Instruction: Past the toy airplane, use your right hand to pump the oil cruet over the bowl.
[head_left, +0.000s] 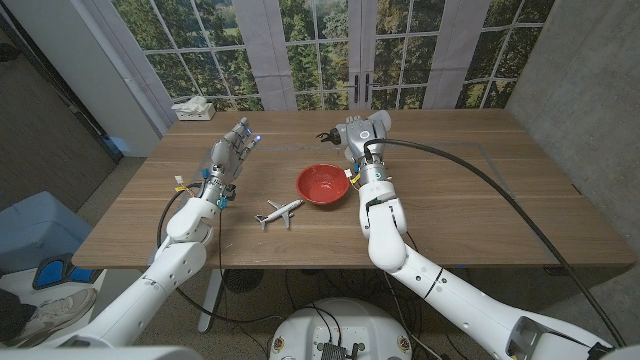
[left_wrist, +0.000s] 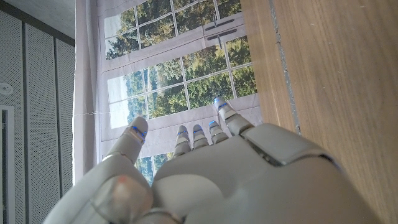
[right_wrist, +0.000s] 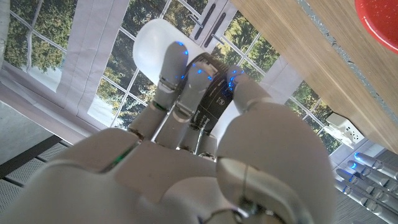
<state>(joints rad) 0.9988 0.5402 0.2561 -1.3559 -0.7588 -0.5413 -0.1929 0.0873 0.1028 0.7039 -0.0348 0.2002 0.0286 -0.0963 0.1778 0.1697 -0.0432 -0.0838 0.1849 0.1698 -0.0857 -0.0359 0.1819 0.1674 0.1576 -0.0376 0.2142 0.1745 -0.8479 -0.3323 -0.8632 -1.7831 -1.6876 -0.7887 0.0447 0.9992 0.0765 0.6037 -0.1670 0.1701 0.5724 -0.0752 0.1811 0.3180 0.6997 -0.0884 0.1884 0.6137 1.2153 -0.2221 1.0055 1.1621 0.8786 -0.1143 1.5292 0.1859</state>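
Right now your right hand (head_left: 352, 134) is hovering above the bench (head_left: 480, 200), just behind the red bowl (head_left: 322, 184), and it is gripping the cruet (right_wrist: 205, 93). In the right wrist view the fingers (right_wrist: 171, 74) are wrapping around the cruet's dark collar, with its white rounded bottom sticking out beyond them. There is small print on that collar, but it is too fine to read. From the head view the cruet is mostly hidden inside the hand, so you cannot tell whether its spout is sitting over the bowl or just behind the rim. The plane (head_left: 279, 211) is lying on the bench in front of the bowl, toward your left. Your left hand (head_left: 229, 155) is holding nothing, its fingers (left_wrist: 202, 134) reaching out straight and slightly apart, well away from the bowl.
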